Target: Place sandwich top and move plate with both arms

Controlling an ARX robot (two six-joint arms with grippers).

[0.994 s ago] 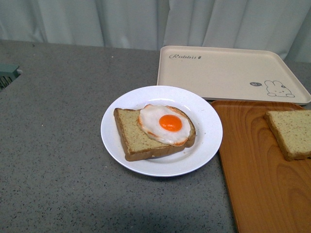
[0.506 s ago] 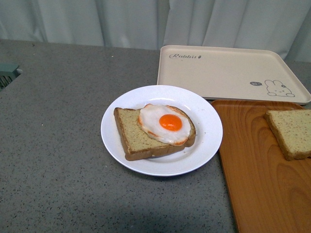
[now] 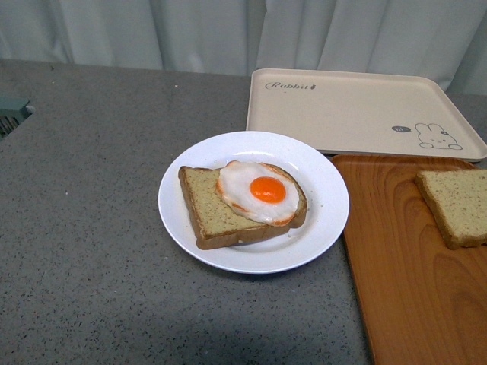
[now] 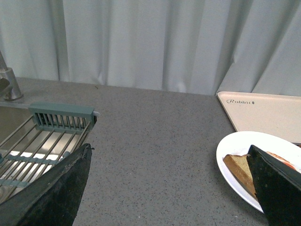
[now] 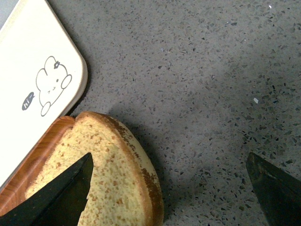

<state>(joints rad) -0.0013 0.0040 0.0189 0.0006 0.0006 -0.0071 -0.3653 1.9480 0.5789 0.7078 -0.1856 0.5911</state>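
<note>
1. Where the surface lies nearest the robot, it is a grey speckled countertop point(image 3: 84, 228), matte and flat, running back to a pale pleated curtain point(image 3: 152, 30).
2. At the near right of the front view, an orange-brown wood-grain tray point(image 3: 403, 289) lies on the counter. Its left edge is just beside the plate.
3. The plate point(image 3: 319, 220) is round, white and shallow-rimmed, and sits mid-counter. It carries a bread slice point(image 3: 205, 217) with a fried egg point(image 3: 259, 192) lying on the slice's right part.
4. The sandwich top point(image 3: 454, 207) lies flat on the wood-grain tray's far right part, well apart from the plate. It is a thick tan slice, finely speckled, with a darker brown crust. The picture's edge cuts it off.
5. From the right wrist, the right gripper point(image 5: 164, 200) hangs above that slice point(image 5: 108, 174). Its black fingers point(image 5: 56, 197) are spread wide and hold nothing.
6. From the left wrist, the left gripper point(image 4: 167, 197) also has its fingers point(image 4: 51, 193) spread wide and empty above bare counter, with the plate's rim beside one fingertip.
7. Farther back, a beige tray printed with a rabbit point(image 3: 350, 114) lies behind the plate and the wooden tray.
8. Far to the left, a sink with a grey-green rack point(image 4: 61, 115) is sunk into the counter, and a metal tap point(image 4: 7, 82) stands beside it.
</note>
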